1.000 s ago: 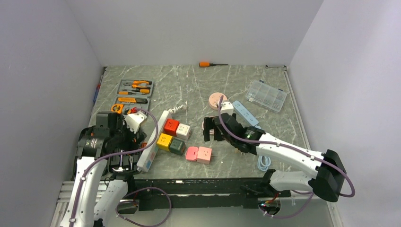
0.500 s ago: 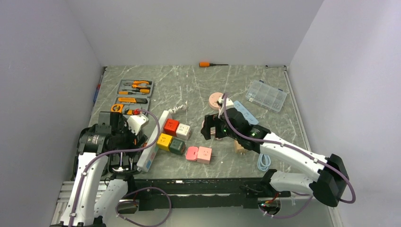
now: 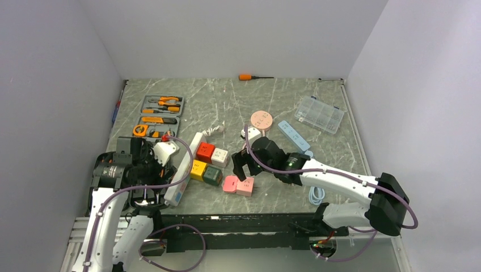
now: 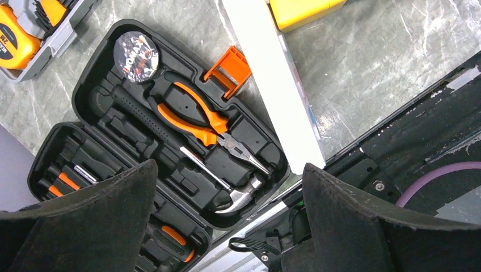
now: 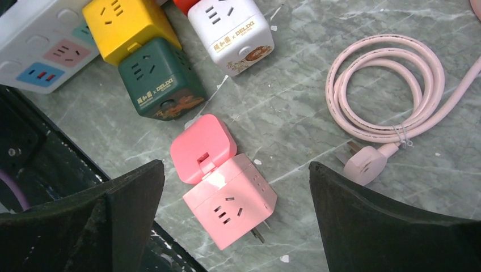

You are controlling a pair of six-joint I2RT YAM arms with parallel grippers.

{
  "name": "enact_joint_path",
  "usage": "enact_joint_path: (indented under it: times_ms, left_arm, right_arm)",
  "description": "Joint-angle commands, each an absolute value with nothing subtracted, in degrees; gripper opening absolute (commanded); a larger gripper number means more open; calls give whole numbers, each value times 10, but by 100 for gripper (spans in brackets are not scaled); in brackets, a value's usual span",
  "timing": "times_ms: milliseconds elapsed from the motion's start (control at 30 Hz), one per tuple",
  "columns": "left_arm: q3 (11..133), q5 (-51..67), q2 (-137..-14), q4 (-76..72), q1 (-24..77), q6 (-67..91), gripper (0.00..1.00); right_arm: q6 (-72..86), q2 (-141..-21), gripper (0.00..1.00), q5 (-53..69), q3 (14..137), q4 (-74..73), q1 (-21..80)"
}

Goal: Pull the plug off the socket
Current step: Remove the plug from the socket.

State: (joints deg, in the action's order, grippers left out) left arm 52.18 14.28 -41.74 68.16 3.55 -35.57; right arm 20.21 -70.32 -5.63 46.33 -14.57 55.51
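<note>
Right gripper [image 5: 233, 187]: released, fingers spread wide. It hangs over the pink cube [image 5: 230, 201], which lies on the table [image 5: 306, 119] with its prongs showing. I see no contact between my fingers and that cube. A flatter pink block [image 5: 203, 148] touches the cube's left side.

Left gripper [image 4: 227, 181]: released, fingers wide apart. It hangs over the open tool case [image 4: 142, 141] and the near end of the socket [image 4: 278, 96].

The socket lies flat on the table, left of centre, running from the near edge away from me. It lies between the tool case and the cubes. The yellow cube [image 3: 197, 169] and red cube [image 3: 205, 152] sit against its right side. Whether their prongs are seated, I cannot tell. The green cube [image 3: 212, 175] touches the yellow one, and the white cube [image 3: 220, 157] touches the red one.

A coiled pink cord [image 5: 385, 85] lies to the right of the white cube, apart from the cubes.
</note>
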Motion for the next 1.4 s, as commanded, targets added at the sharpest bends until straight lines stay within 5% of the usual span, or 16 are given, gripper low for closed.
enact_joint_path:
  times_ms: [0, 533, 1367]
  left_arm:
    - [539, 163, -423, 691, 33, -376, 99]
    - [548, 147, -432, 701, 33, -375, 98]
    - [572, 136, -453, 719, 33, -386, 99]
  right_arm:
    - [169, -713, 100, -52, 474, -119, 568]
    - [186, -744, 100, -123, 378, -57, 638]
    - [165, -809, 94, -128, 404, -76, 702]
